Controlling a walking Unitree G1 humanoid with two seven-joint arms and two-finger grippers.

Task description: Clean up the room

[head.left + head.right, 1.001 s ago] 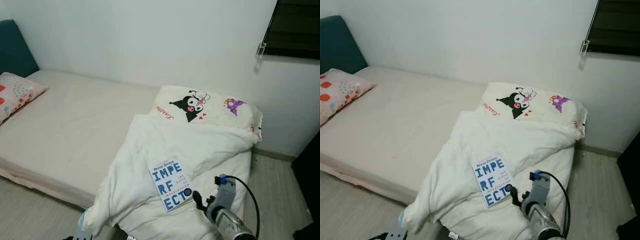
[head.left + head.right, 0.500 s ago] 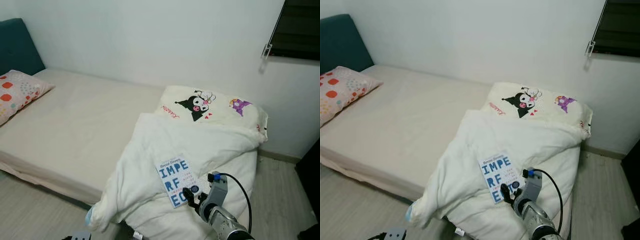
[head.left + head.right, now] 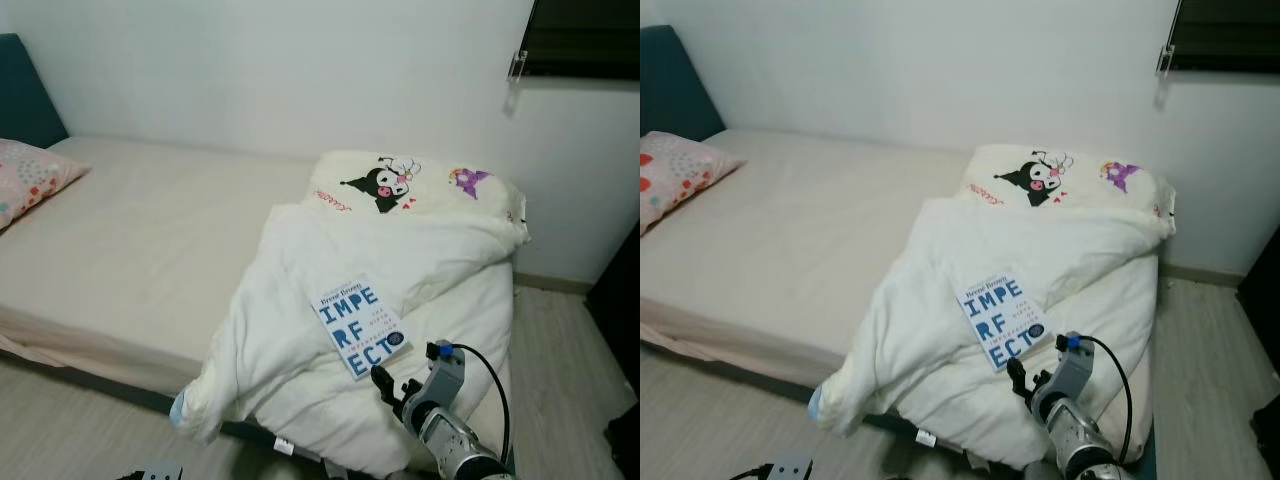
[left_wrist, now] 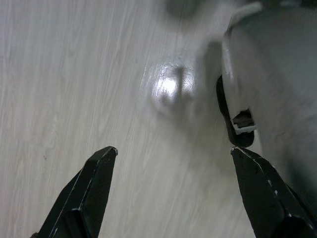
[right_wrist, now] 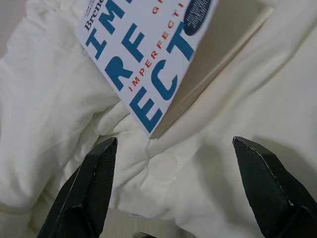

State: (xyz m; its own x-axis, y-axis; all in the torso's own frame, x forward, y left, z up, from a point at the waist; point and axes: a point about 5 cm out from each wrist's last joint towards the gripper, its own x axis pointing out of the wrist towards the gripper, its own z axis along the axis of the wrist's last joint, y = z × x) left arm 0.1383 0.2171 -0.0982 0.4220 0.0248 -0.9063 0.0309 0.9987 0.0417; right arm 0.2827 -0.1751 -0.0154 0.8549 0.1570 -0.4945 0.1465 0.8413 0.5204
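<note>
Lying face up on a crumpled white duvet (image 3: 400,260), a book (image 3: 360,326) with blue block lettering on a white cover sits near the foot end of the bed (image 3: 130,250), angled with one corner toward the robot. The cover is lifted slightly at the near edge, as the right wrist view shows, exposing the page block beneath.

The right gripper (image 5: 173,198) hovers just short of the book's near corner, above the duvet. Its two black fingers (image 5: 86,191) are spread wide apart, with nothing between them; neither finger touches the book. In the head views, the right arm (image 3: 1070,425) reaches in from below, a black cable looping over its wrist.

The left gripper (image 4: 173,198) points down at pale wood-grain floor (image 4: 74,74). Its fingers (image 4: 89,191) are likewise spread wide and hold nothing. A grey and white body part of the robot (image 4: 272,74) stands beside it.

The duvet is heaped over the foot end and hangs off the near edge. A cartoon-print pillow (image 3: 410,185) lies against the wall beyond it. The bare mattress extends toward a spotted pink pillow (image 3: 30,180) at the teal headboard (image 3: 25,95).
</note>
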